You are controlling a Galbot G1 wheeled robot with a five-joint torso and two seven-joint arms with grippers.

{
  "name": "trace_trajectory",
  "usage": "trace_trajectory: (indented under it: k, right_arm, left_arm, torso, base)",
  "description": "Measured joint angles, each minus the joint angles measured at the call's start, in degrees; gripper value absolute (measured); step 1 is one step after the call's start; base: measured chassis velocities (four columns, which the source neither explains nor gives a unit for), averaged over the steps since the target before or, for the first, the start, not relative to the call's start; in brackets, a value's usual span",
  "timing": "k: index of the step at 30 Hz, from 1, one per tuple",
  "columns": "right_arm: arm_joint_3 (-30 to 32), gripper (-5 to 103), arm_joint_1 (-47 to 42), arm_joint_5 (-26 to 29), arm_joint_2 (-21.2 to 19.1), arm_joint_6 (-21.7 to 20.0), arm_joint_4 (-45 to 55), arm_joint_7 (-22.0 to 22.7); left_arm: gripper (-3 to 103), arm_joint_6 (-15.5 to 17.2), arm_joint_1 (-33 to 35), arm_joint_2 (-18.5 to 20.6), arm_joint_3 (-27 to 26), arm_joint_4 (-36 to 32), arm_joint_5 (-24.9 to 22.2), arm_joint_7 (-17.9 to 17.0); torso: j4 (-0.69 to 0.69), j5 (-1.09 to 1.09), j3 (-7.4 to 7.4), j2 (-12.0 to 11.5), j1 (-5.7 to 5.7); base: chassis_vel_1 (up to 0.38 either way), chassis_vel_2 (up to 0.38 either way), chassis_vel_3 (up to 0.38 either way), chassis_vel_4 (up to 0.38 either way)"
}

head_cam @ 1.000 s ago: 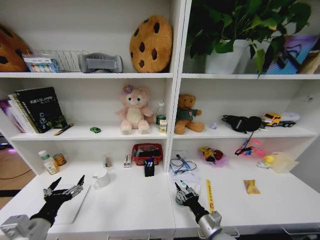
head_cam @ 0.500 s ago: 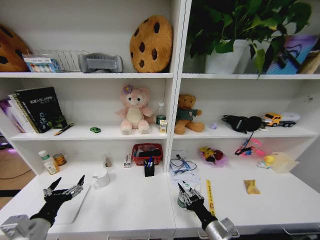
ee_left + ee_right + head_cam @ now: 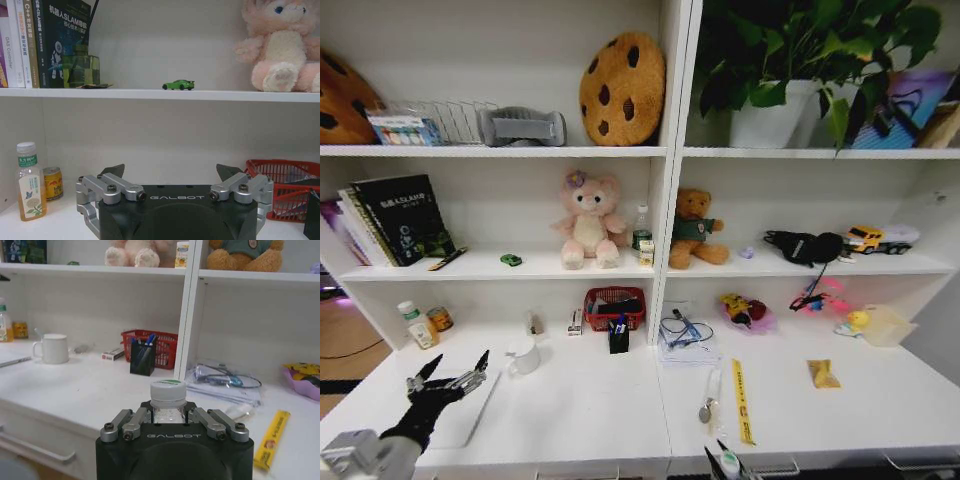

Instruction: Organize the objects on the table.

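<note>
head looks down at shelves; wrist views share the red basket (image 3: 150, 342).

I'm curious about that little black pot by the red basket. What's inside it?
The black pen holder holds a few pens, blue tips poking above its rim. Its dark walls hide whatever sits lower inside, so nothing more can be told.

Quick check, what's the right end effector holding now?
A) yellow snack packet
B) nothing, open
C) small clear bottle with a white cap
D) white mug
C: in the right wrist view the right end effector has its fingers closed around the small clear bottle, white cap sticking up between them; the white mug and yellow snack packet lie on the table.
</note>
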Motion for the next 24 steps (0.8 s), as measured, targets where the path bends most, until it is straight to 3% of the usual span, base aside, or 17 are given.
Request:
trace_trajectory:
  k: [6, 13, 18, 20, 21, 24]
  right_arm:
    - [0.05, 27, -0.15, -2.36, 0.79, 4.79, -11.48, 1.53]
    - [0.48, 27, 3.25, -0.61, -1.25, 4.97, -19.08, 1.7]
    - [-0.29, 27, 12.4, 1.77, -3.36, 3.8, -29.6, 0.94]
    - [-2.1, 27, 21.22, 3.34, -3.91, 1.28, -39.85, -0.89]
    - [-3.2, 27, 25.41, 3.57, -4.04, 0.35, -44.31, -1.81]
    - [-4.72, 27, 32.33, 4.72, -3.86, -1.33, -50.04, -3.08]
  left_arm:
    - [100, 0.0, 0.0, 0.0, 0.0, 0.0, 0.0, 0.0]
    - [100, 0.0, 0.0, 0.0, 0.0, 0.0, 0.0, 0.0]
    - [100, 0.0, 0.0, 0.0, 0.0, -0.01, 0.0, 0.0]
    - [100, 0.0, 0.0, 0.0, 0.0, -0.01, 0.0, -0.01]
    - [100, 0.0, 0.0, 0.0, 0.0, -0.01, 0.0, -0.01]
    - [100, 0.0, 0.0, 0.0, 0.0, -0.02, 0.0, -0.01]
  torso:
    - [-0.02, 0.03, -0.01, 0.0, 0.0]
    - [0.0, 0.02, 0.0, 0.0, 0.0]
    - [0.02, -0.01, 0.0, -0.01, 0.0]
    - [0.01, 0.09, 0.0, -0.01, 0.0]
    - [-0.01, -0.01, 0.02, -0.01, 0.0]
    - [0.01, 0.05, 0.01, -0.01, 0.0]
  base:
    - [0.0, 0.0, 0.0, 0.0]
    - [0.0, 0.0, 0.0, 0.0]
    - [0.0, 0.0, 0.0, 0.0]
    - [0.0, 0.0, 0.0, 0.0]
    - [0.0, 0.0, 0.0, 0.0]
    - [0.0, 0.0, 0.0, 0.0]
